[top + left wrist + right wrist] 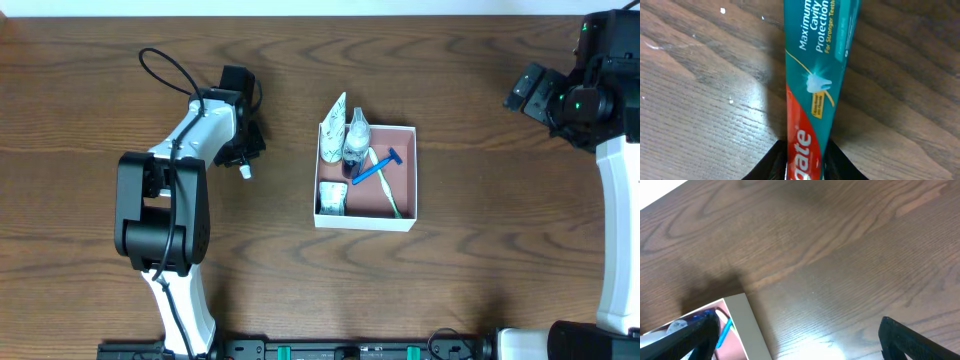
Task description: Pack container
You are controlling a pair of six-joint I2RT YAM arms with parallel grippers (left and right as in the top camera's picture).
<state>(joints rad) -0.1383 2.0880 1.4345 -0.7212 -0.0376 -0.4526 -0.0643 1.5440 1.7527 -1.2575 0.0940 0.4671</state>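
Gripping toothpaste tube (815, 65) in left gripper (805, 150), label seen only from left wrist, right gripper (800, 337) spread apart

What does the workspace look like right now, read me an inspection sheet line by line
Surface: brown wood-grain table.
Job's things: white-walled container at centre, holding a blue razor, toothbrush, small bottle, white packet and white squeeze tube; toothpaste tube outside it, to its left.
Clutter: nothing seen.
Grippers: left gripper shut on the toothpaste tube; right gripper open, empty.
Cables: black cable looped over the left arm, apart from the container.
Surroundings: black rail along the near edge.
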